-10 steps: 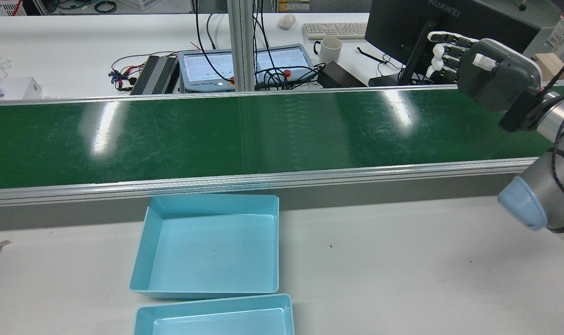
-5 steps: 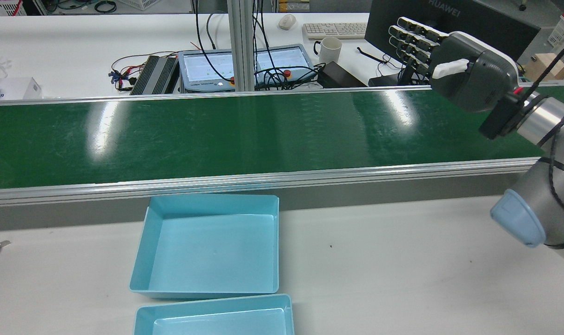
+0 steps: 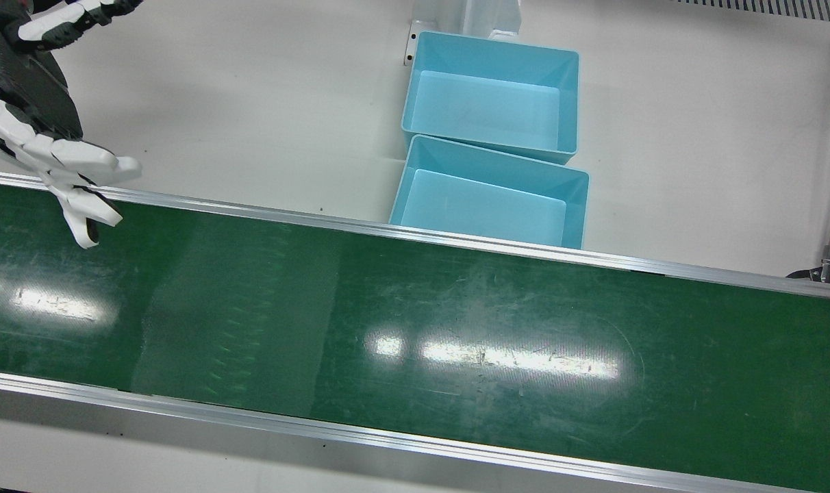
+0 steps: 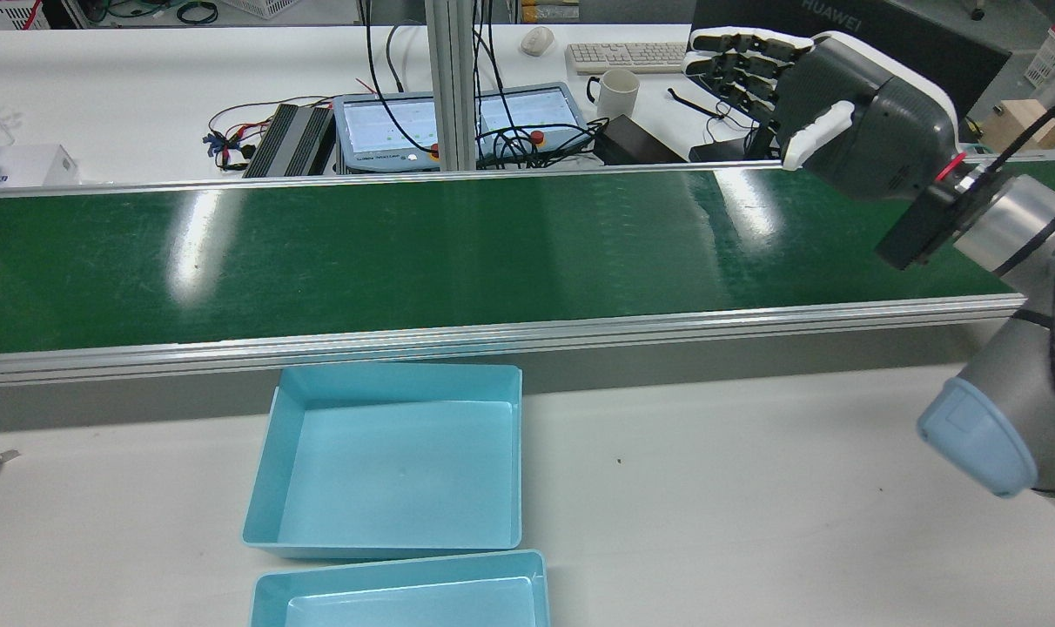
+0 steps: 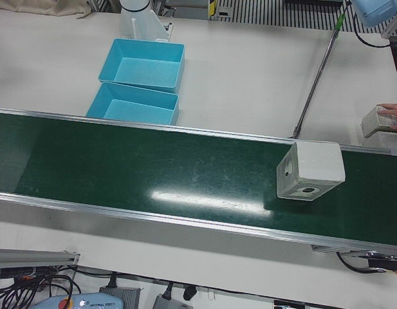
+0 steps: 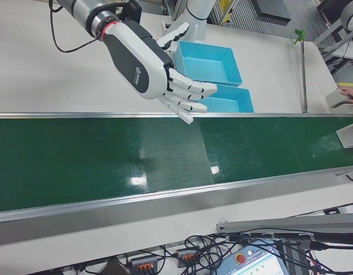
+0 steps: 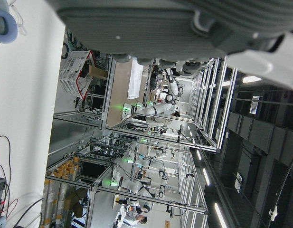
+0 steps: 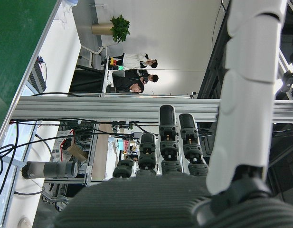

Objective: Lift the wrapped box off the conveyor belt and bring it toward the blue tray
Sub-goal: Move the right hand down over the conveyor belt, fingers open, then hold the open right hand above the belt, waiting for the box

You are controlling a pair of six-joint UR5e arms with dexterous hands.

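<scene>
The wrapped box (image 5: pixel 311 170) is a whitish cube lying on the green conveyor belt (image 5: pixel 153 167), at the end far from my right hand. Only a corner of the box shows in the right-front view (image 6: pixel 350 136). My right hand (image 4: pixel 823 104) is open and empty, with its fingers stretched out above the belt's other end. It also shows in the front view (image 3: pixel 45 137) and the right-front view (image 6: pixel 159 63). Two empty blue trays (image 4: pixel 388 461) (image 4: pixel 401 601) sit on the white table beside the belt. My left hand (image 7: pixel 160 23) shows only as a grey palm edge in its own view.
A person's hand holds a second small box (image 5: pixel 378 119) on the table past the belt's end. A thin metal pole (image 5: pixel 314 77) stands near that end. Beyond the belt there are a monitor (image 4: pixel 841 26), a mug (image 4: pixel 616 91) and cables.
My right hand has moved left over the belt and turned, and its fingers have stretched out. A sliver of the box has appeared at the belt's left edge.
</scene>
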